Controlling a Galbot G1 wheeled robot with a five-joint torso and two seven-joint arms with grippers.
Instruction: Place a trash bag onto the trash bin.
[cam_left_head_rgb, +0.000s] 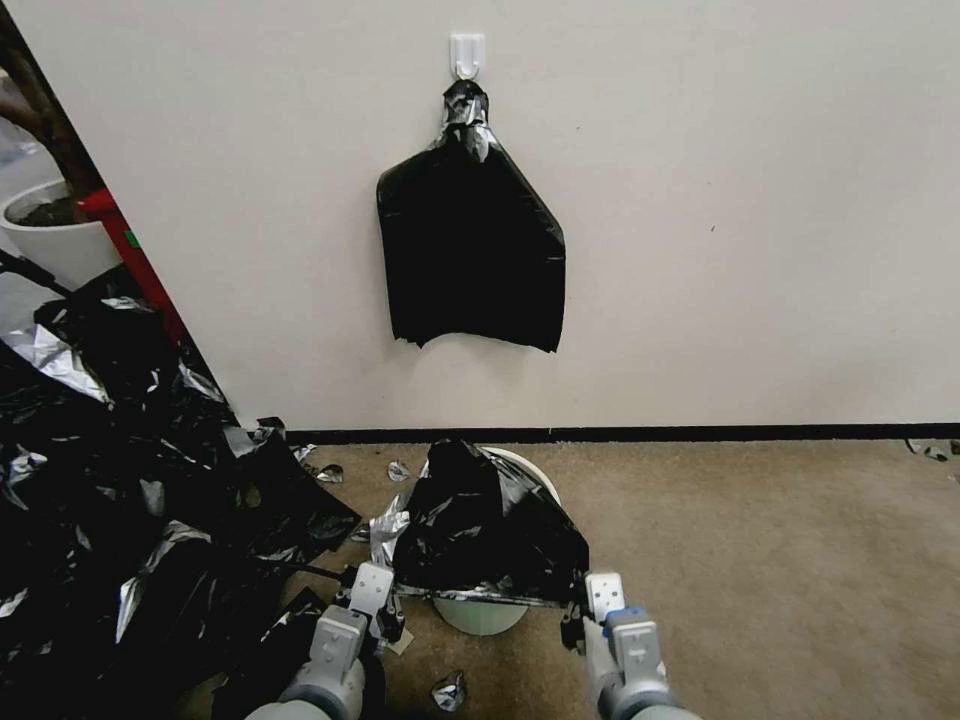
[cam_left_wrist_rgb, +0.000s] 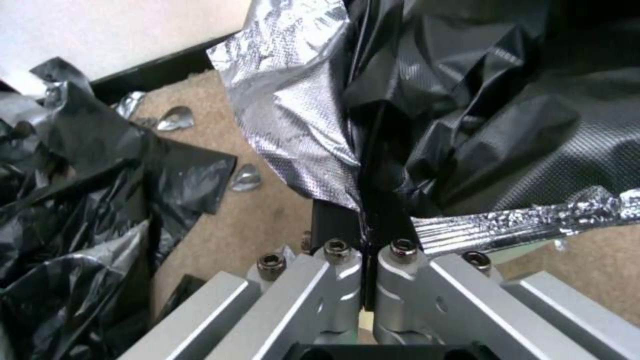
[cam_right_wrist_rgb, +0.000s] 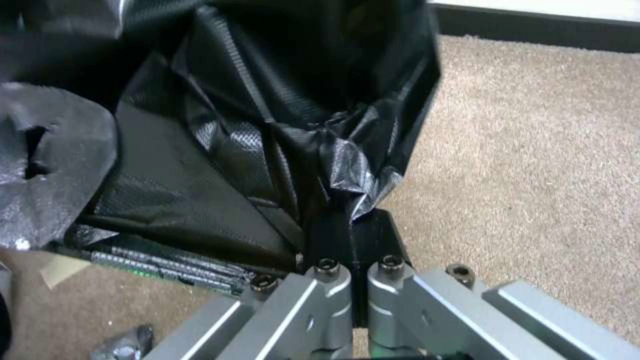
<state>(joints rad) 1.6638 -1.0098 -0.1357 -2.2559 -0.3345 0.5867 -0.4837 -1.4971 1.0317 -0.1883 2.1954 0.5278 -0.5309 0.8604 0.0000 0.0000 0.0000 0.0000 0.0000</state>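
With both the left pincer (cam_left_head_rgb: 385, 600) and right pincer (cam_left_head_rgb: 580, 610) clamped on the bag (cam_left_head_rgb: 485, 525) at lower centre, it drapes the bin (cam_left_head_rgb: 480, 612), its mouth not yet seated round the rim.

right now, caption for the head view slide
Both grippers, left and right, hold the trash bag draped over the trash bin.

Trash bin (cam_left_head_rgb: 520, 470) upright on the carpet, just in front of the wall's black baseboard (cam_left_head_rgb: 620, 434). Trash bag (cam_left_head_rgb: 490, 525) draped over the bin, covering most of it; cream rim visible behind the bag, pale round end below it. Left gripper (cam_left_head_rgb: 385, 598) at the bag's lower left corner, right gripper (cam_left_head_rgb: 580, 605) at its lower right, hem stretched between them. Heap of black bags (cam_left_head_rgb: 130, 480) to the bin's left. Flat black bundle (cam_left_head_rgb: 470, 240) hangs from a white hook (cam_left_head_rgb: 467, 55) on the wall above the bin.
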